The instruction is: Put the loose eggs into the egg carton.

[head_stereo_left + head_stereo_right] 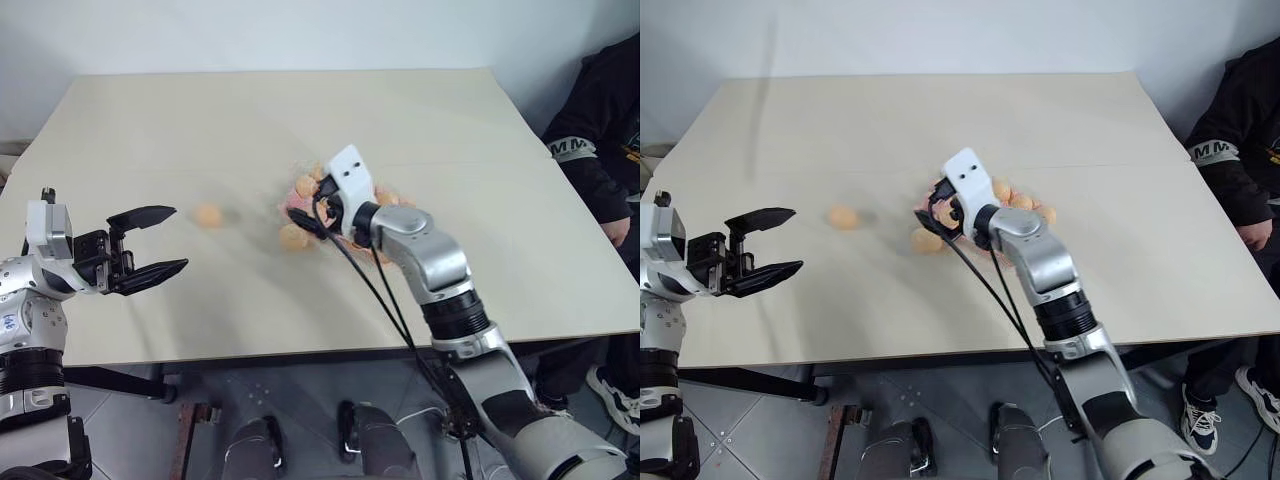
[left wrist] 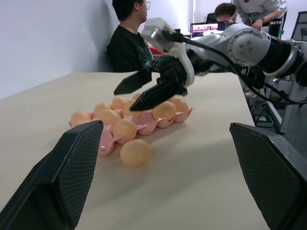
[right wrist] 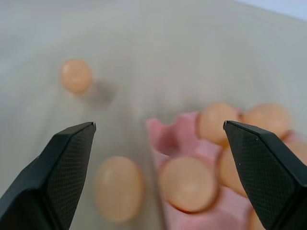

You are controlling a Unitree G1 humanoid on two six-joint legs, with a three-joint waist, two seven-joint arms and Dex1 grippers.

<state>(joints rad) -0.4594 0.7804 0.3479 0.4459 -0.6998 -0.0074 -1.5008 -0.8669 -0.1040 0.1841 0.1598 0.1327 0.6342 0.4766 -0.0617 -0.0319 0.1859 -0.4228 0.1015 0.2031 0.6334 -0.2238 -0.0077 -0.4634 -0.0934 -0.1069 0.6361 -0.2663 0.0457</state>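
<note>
I see both sets of jaws spread and empty, my right gripper (image 1: 931, 218) above the carton (image 2: 144, 125) edge, one egg (image 3: 119, 188) just beneath, another (image 1: 844, 217) between the grippers.

Pale desk (image 1: 250, 110) spread beneath both grippers. Seated beyond its far right edge, well right of the right gripper: person in dark sleeve (image 1: 590, 150). Laptop (image 2: 204, 29) behind.

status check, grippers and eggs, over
Both grippers open, empty: left, right over carton. Two loose eggs on table. Nothing blocking.
</note>
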